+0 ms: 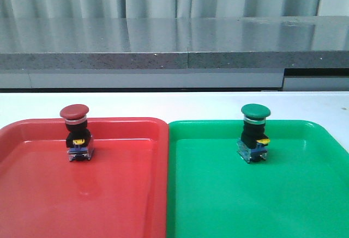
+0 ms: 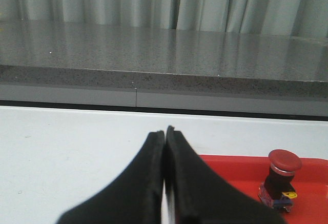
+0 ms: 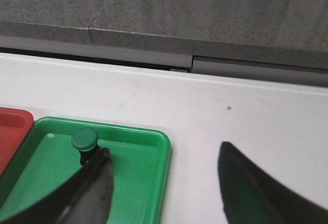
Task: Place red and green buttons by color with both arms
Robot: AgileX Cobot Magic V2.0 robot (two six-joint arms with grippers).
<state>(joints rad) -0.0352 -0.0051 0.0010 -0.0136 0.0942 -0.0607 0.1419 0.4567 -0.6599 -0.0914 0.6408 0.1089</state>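
Fingers of the left gripper (image 2: 165, 131) were pressed together, holding nothing; those of the right gripper (image 3: 164, 175) were spread wide and empty. One dark red mushroom-head push-button (image 1: 75, 133) stood upright in the red plastic tray (image 1: 131, 194), one green-capped push-button (image 1: 254, 133) upright in the green plastic tray (image 1: 305, 194). Both trays sat on the white bench (image 1: 174, 104). Sorting appeared complete; any withdrawal should lift clear of both buttons.

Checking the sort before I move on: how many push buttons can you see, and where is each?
2. The red button stands upright in the red tray, near its far edge. The green button stands upright in the green tray, also near the far edge. No others show; tray fronts are cropped.
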